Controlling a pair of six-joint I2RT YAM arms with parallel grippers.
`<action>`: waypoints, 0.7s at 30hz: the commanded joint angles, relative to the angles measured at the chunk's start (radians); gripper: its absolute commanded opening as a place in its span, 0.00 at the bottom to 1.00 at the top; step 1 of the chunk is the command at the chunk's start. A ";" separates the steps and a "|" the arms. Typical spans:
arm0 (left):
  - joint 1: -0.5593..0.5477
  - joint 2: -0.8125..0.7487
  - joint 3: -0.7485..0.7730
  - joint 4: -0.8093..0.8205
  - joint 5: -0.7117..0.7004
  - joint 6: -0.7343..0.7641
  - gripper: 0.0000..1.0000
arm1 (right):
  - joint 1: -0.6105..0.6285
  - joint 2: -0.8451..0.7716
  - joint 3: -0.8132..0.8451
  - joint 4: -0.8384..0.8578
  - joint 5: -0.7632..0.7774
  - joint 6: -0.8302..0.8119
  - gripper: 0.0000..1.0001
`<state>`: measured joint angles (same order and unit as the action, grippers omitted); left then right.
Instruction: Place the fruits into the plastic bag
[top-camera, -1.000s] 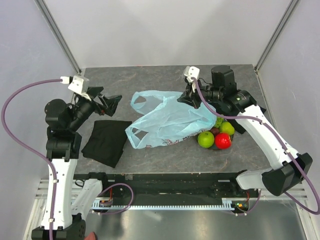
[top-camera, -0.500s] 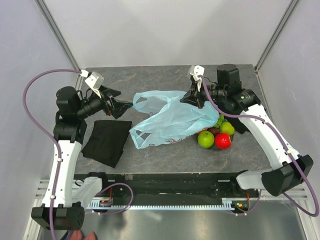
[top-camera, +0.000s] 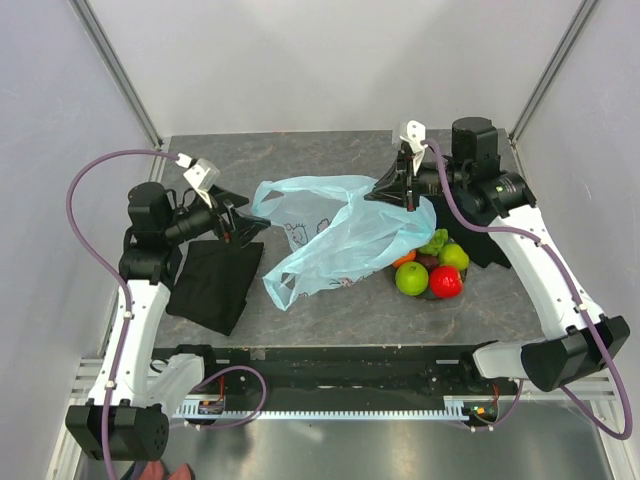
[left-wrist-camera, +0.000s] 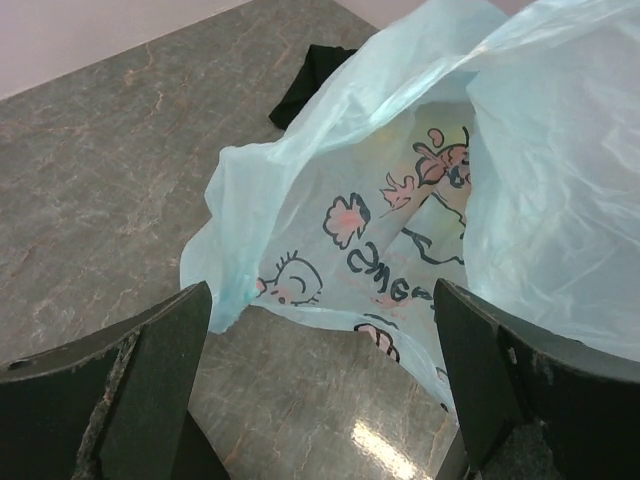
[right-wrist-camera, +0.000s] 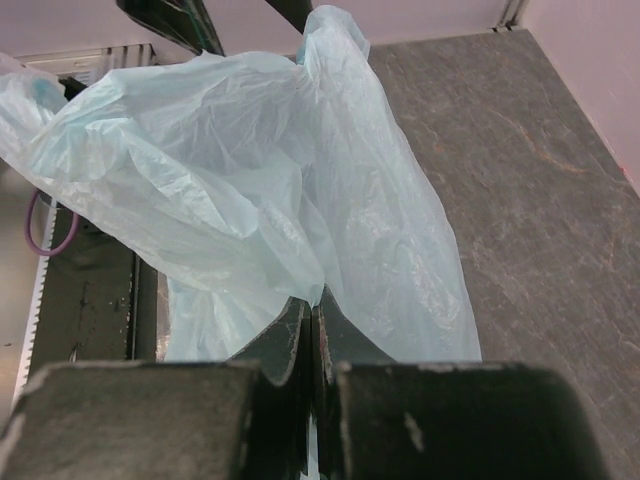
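From above, this looks like the bag-opening step; I can see no fruit inside yet. The right gripper (top-camera: 401, 194) is clenched on a pinch of film at the upper right corner of the plastic bag (top-camera: 345, 235) and holds that side lifted off the table (top-camera: 300, 155). The fruits (top-camera: 432, 270) sit heaped against the bag's lower right flank. The left gripper (top-camera: 240, 222) hovers just left of the bag's left rim, jaws spread wide and holding nothing. A black cloth (top-camera: 212, 285) lies below it, left of the bag.

On the left wrist camera, the two fingers (left-wrist-camera: 150, 370) frame the bag's gaping mouth. It lies ahead of them and not touching, with the printed pattern showing inside. The next move, I'd judge, calls for easing forward, closing on the near rim and drawing it away from the right arm's hold.

On the right wrist camera, the fingers are pressed together with the film caught between them. The rest of the bag billows away beyond.
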<state>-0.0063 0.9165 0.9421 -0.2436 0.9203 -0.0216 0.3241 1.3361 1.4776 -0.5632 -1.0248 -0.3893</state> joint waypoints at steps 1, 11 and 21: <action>0.000 0.021 0.004 0.078 0.008 0.029 0.99 | -0.005 -0.002 0.046 0.008 -0.112 -0.011 0.00; -0.011 0.027 -0.015 0.113 0.014 -0.015 0.98 | -0.007 -0.006 0.047 0.005 -0.166 -0.005 0.00; -0.058 0.036 -0.034 0.113 0.063 -0.029 0.38 | -0.007 0.017 0.047 0.005 -0.149 0.007 0.00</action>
<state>-0.0521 0.9466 0.8970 -0.1654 0.9291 -0.0399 0.3222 1.3373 1.4876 -0.5701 -1.1332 -0.3801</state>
